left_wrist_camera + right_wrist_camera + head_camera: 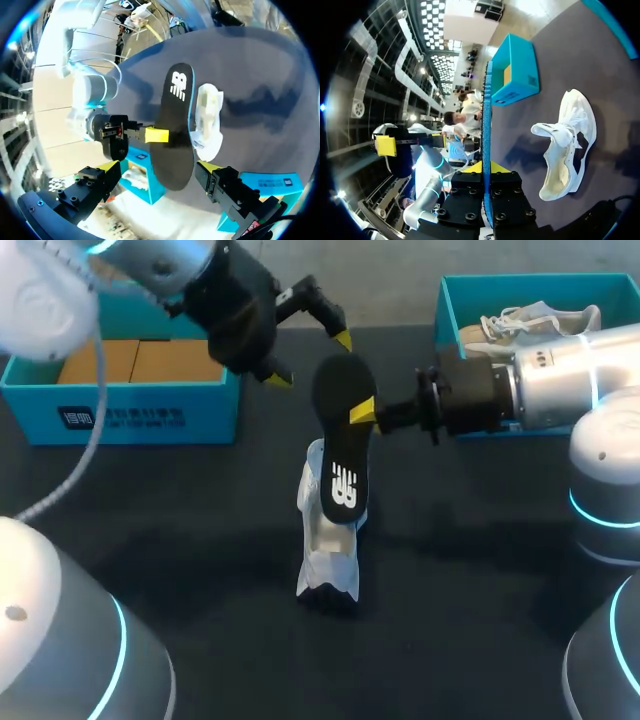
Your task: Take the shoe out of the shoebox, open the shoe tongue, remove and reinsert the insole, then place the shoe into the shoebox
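A black insole (345,445) with a white logo is held roughly flat above the table, my right gripper (364,413) shut on its edge. In the right wrist view the insole (486,115) shows edge-on between the shut fingers of that gripper (486,172). Below it a white shoe (328,540) lies on the dark table, its tongue pulled open (567,145). My left gripper (310,360) stands open just behind the insole's far end. In the left wrist view its fingers (107,167) flank the insole (175,130) without touching it; the shoe (207,120) lies beyond.
An open teal shoebox (120,410) stands at the back left (512,70). A second teal box (445,310) at the back right holds another white shoe (535,320). My right arm (540,385) reaches across in front of that box.
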### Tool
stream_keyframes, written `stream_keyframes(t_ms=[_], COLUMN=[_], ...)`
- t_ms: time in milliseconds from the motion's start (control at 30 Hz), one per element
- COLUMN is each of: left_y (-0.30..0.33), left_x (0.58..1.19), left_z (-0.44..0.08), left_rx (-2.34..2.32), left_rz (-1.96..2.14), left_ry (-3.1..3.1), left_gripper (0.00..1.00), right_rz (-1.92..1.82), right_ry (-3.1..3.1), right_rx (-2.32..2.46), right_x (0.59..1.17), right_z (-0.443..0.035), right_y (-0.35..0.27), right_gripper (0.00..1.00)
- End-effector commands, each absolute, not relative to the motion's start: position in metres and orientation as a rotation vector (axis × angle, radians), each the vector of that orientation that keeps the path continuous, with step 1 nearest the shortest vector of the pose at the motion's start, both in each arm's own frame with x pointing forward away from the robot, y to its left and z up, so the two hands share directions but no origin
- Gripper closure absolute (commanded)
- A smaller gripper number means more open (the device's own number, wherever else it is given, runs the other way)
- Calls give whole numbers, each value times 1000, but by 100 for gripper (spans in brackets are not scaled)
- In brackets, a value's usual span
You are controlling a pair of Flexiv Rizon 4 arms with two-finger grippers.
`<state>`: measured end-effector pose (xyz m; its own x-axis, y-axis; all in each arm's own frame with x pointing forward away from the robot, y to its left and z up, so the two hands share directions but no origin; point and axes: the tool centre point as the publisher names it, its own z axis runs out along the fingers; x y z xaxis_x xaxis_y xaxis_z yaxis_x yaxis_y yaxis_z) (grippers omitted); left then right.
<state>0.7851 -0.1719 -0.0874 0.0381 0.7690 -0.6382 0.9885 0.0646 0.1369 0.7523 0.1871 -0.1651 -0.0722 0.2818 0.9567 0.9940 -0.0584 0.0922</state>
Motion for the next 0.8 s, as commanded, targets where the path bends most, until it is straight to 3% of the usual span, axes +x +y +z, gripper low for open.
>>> stream_keyframes(t_ms=[33, 800], left_y=[-162, -150], left_x=[776, 764], left_z=[-93, -111], left_rx=[1482, 1283], left_rz=[-748, -933], left_ry=[1453, 1235], left_gripper=[0, 0], right_rz=[-1181, -1225], right_ry=[-1442, -1413], right_rx=[-1443, -1426], right_x=[748, 747], right_z=[-164, -143], right_y=[183, 177], right_gripper=[100, 100])
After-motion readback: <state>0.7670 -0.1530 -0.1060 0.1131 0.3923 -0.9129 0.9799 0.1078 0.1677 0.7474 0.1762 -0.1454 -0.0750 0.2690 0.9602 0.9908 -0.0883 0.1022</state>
